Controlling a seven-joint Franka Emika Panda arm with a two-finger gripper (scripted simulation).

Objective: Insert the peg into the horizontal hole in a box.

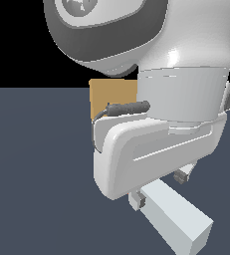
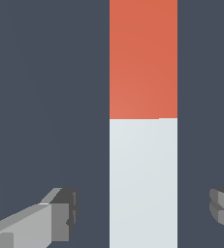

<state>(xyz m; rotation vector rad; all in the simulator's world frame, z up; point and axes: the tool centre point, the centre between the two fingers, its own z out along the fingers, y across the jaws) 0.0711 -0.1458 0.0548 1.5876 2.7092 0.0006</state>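
The peg lies flat on the dark floor, its red-orange half away from the hand and its pale half between my fingers. In the exterior view only the pale end of the peg shows, sticking out from under the hand. My gripper is open and straddles the pale part, with a gap between each finger and the bar. Both fingertips show low beside the peg. The tan box stands behind the arm, mostly covered by it. The hole is hidden.
The arm's big white links fill the middle of the exterior view and block what lies behind. Dark grey floor stretches to the exterior view's left.
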